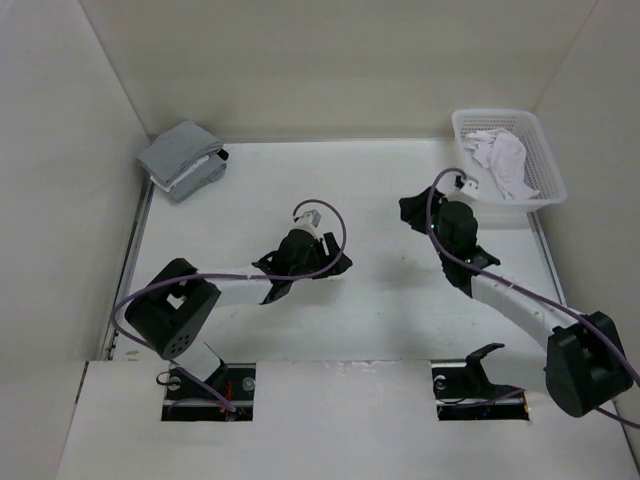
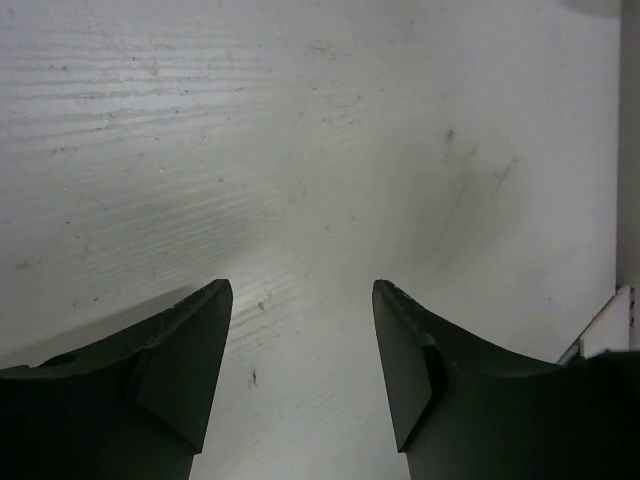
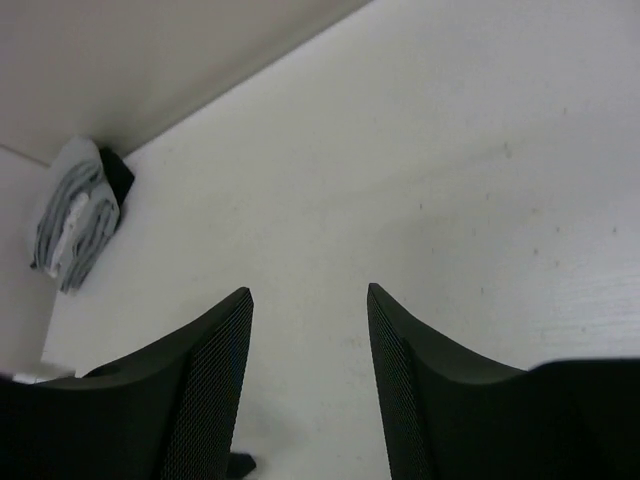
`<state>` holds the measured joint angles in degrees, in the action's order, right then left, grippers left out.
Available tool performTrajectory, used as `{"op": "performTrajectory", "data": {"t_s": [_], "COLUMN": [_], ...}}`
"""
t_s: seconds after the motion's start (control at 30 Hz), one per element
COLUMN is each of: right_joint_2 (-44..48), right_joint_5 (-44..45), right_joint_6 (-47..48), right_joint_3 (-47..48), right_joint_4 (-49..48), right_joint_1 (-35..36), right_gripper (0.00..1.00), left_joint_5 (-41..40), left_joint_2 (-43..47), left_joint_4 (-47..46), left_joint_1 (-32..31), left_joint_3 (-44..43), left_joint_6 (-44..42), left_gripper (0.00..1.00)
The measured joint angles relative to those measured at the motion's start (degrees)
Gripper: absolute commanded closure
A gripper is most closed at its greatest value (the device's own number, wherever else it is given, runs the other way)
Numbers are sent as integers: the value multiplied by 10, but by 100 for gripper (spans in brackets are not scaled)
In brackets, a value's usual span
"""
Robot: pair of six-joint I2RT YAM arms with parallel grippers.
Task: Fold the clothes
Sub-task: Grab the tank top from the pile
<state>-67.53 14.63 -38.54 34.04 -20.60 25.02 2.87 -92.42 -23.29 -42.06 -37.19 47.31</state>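
Both claws are released, nothing btwn the jaws: left claw point(image 1: 300, 262) hangs over bare worktop point(image 1: 380, 300) w/ jaws spread wide, its wrist view showing only scuffed white surface under the tips; right claw point(image 1: 413, 211) is likewise parted and empty over bare surface; the clothes point(image 1: 505, 160), one crumpled white garment, sit heaped in the white plastic basket point(image 1: 500, 213), just beyond and to the right of the right claw, near its wrist, and well apart from the left claw, off to that claw's far right; garment is in there bc it's not yet been fetched, so no fold done; task at its very start, by my reading; right claw is the nearer one, prob. parked beside the basket for that reason, but its tips point away from it, toward the far-left corner where its own cam picks up a grey-and-white cloth bundle point(image 3: 75, 215); it'd need to turn right and reach over the rim before closing on fabric; left claw prob. waits over the open middle bc that's where the garment wants spreading flat, and soft-looking cloth likely needs two grips to lay out; bundle lies well off ahead-left of the left claw, by the back wall, not part of the job; risks: fabric snagging on the basket mesh, or the basket dragging along w/ it.
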Motion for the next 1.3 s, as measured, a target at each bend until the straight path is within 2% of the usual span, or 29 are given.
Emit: {"op": "performTrajectory", "data": {"t_s": [0.1,0.17,0.2,0.23,0.3,0.37,0.43,0.5,0.53,0.63,0.7,0.8,0.93,1.0,1.03,1.07,1.17,1.23,1.27,1.3], "right_joint_2": [-19,-41,-57,-71,-111,-165,-226,-304,-349,-484,-585,-671,-769,-781,-797,-801,-817,-824,-826,-826], "right_joint_5": [4,5,6,8,11,15,23,30,33,43,49,50,37,31,10,3,-21,-36,-43,-48], "right_joint_6": [12,23,28,30,42,49,57,63,71,95,134,164,193,193,186,182,170,163,158,157], "right_joint_3": [73,128,158,182,236,301,358,436,482,621,714,798,912,928,958,967,1003,1022,1029,1031], "right_joint_4": [23,33,37,36,46,61,84,108,127,169,216,273,322,336,351,354,378,389,395,398], "right_joint_1": [-35,-69,-90,-106,-148,-192,-237,-279,-301,-350,-382,-396,-402,-405,-412,-415,-428,-436,-440,-442], "right_gripper": [64,77,89,91,99,100,95,78,68,49,43,37,37,41,48,50,67,81,92,96], "left_joint_5": [-1,-5,-8,-11,-16,-19,-21,-23,-24,-28,-32,-37,-37,-37,-36,-37,-33,-31,-30,-30], "left_joint_2": [47,70,79,84,87,86,85,84,82,67,54,39,17,14,14,14,15,17,19,22], "left_joint_4": [-27,-58,-74,-85,-102,-109,-113,-117,-122,-133,-135,-145,-159,-162,-169,-179,-197,-206,-210,-212], "left_joint_1": [-1,-1,-2,-2,-4,-4,-4,-4,-4,-4,-4,-1,11,18,24,33,55,70,79,88], "left_joint_3": [20,33,41,48,59,66,69,69,69,69,69,69,69,69,70,73,83,93,100,107], "left_joint_6": [-11,-20,-25,-29,-37,-48,-51,-54,-56,-58,-59,-59,-59,-57,-55,-50,-39,-32,-28,-25], "left_gripper": [43,46,55,57,75,85,85,81,76,66,57,55,55,55,54,54,54,54,54,54]}}
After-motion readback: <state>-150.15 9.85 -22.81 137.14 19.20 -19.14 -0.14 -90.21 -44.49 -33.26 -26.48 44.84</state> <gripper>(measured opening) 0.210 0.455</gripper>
